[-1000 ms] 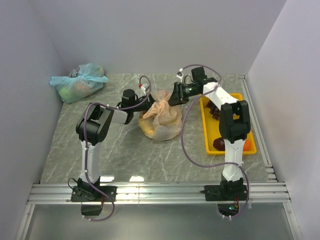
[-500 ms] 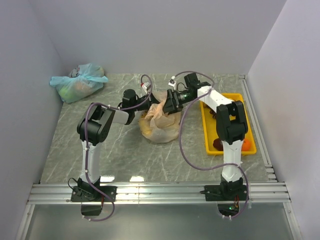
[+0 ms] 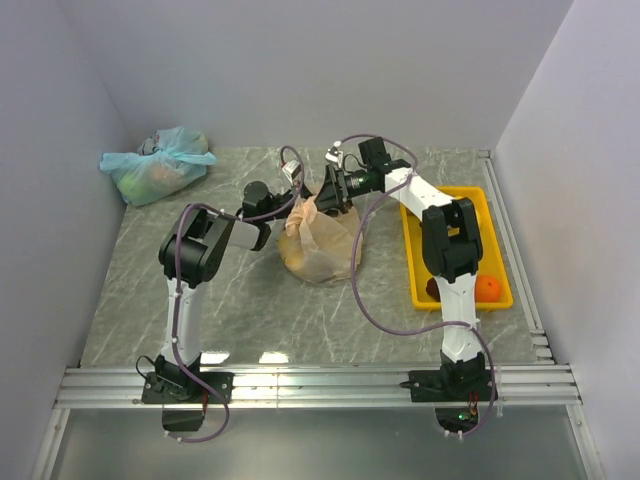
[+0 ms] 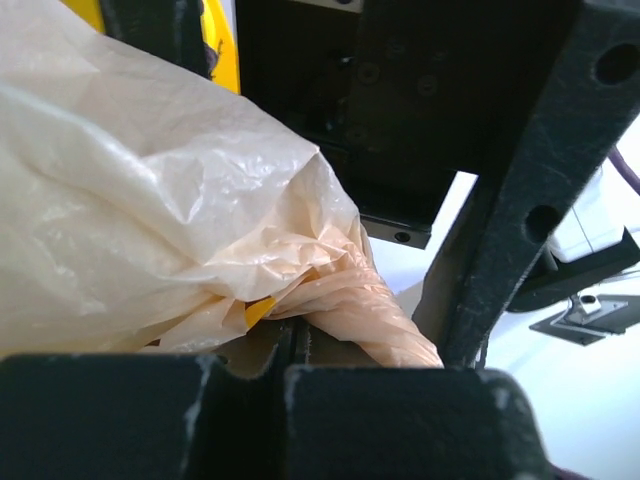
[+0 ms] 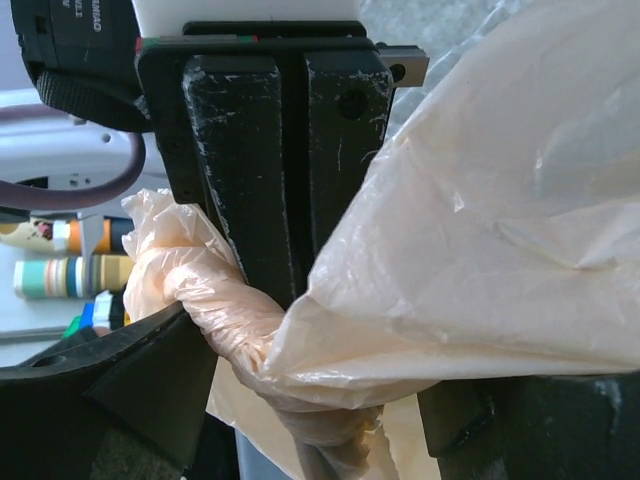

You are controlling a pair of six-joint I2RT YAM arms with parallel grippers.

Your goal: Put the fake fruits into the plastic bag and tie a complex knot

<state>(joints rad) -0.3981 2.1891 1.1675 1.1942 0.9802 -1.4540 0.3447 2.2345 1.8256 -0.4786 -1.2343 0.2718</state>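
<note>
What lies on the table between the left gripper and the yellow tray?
Between the left gripper and the yellow tray lies the plastic bag. The right gripper hovers over its top. The top external view shows this.

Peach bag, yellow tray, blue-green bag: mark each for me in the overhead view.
peach bag (image 3: 322, 252), top external view, on its bulging body.
yellow tray (image 3: 497, 250), top external view, on its bare right side.
blue-green bag (image 3: 160, 168), top external view, on its middle.

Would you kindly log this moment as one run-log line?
step: knotting | left pincer: shut on plastic bag | right pincer: open at its neck | orange: in tray
</note>
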